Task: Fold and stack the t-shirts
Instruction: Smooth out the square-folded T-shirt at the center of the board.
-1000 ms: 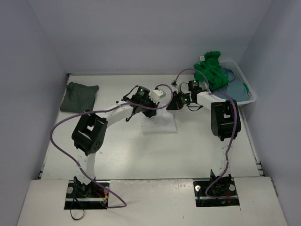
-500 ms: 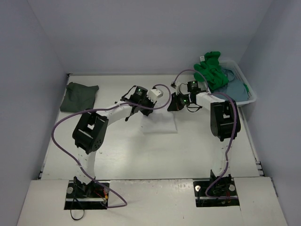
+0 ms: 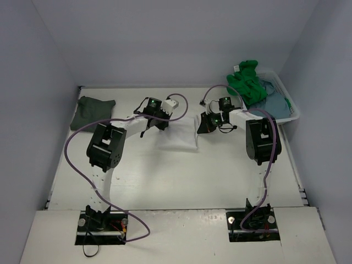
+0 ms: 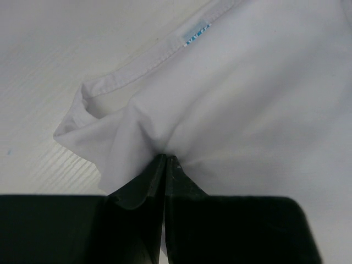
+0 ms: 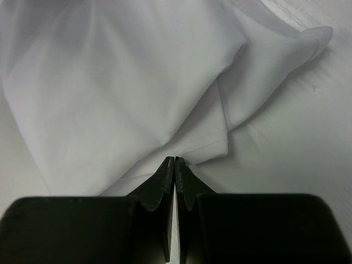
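Both pincers are shut tight on the white t-shirt (image 3: 177, 137) right now. The left pincer (image 4: 165, 160) has a pinch of cloth just below the collar, not far from the little teal neck label (image 4: 196, 34). The right pincer (image 5: 175, 160) is nipping a hemmed edge on the opposite side, where the fabric doubles over. The shirt sits bunched on the desk (image 3: 165, 179), stretched between the two arms around the middle, toward the back. The dark grey t-shirt (image 3: 92, 113) lies as a folded bundle in the far left corner. Over on the far right, the green t-shirt (image 3: 247, 80) is heaped on the white basket (image 3: 293, 114), with the blue-grey t-shirt (image 3: 276, 99) inside next to it.
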`<state>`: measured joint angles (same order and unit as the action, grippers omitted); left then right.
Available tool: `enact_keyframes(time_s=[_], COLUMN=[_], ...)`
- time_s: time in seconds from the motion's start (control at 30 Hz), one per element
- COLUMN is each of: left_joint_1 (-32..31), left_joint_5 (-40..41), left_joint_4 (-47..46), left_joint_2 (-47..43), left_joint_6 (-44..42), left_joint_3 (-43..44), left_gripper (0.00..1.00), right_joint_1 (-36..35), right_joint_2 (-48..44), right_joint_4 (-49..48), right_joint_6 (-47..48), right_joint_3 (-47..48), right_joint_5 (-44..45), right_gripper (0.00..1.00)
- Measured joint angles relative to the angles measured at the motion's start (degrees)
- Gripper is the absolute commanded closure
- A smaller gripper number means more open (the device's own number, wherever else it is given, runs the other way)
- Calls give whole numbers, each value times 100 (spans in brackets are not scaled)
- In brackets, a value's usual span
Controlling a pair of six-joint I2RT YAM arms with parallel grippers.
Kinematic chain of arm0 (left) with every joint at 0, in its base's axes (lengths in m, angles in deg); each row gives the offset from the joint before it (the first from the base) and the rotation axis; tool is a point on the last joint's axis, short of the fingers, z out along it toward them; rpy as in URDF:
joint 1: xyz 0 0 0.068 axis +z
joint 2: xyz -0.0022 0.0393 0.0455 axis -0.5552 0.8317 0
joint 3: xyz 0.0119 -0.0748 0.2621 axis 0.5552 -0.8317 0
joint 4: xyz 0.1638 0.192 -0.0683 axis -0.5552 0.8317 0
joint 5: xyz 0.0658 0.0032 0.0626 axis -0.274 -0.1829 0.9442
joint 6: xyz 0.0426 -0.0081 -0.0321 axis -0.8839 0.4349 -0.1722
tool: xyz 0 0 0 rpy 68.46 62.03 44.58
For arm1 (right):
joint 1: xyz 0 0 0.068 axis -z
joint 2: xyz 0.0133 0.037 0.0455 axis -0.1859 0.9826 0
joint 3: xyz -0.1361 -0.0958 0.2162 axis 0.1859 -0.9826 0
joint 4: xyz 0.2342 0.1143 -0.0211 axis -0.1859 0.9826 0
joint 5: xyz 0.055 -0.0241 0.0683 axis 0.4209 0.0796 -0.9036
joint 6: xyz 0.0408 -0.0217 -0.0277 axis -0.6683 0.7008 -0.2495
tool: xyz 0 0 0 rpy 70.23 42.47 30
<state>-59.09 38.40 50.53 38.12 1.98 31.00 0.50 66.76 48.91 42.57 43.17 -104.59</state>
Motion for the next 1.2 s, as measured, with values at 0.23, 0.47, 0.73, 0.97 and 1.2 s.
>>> enact_keyframes(time_s=[0.23, 0.47, 0.73, 0.97, 1.2], left_joint_1=[4, 7, 120, 496, 597], left_joint_5=[-55, -251, -299, -297, -409], left_joint_4=[-22, 535, 1058, 1257, 1674], left_joint_2=[-2, -125, -835, -1080, -957], left_joint_6=[28, 155, 175, 103, 98], left_joint_3=[15, 391, 968, 935, 719], left_gripper=[100, 82, 81, 96, 96], right_joint_1=[-7, -13, -164, -586, -1073], right_joint_2=[0, -151, -542, -568, -94], right_joint_4=[61, 302, 706, 890, 901], right_joint_6=[50, 184, 260, 258, 170], right_joint_3=[0, 7, 402, 835, 1434], right_joint_5=[103, 372, 507, 525, 437], right_gripper=[100, 100, 100, 100, 100])
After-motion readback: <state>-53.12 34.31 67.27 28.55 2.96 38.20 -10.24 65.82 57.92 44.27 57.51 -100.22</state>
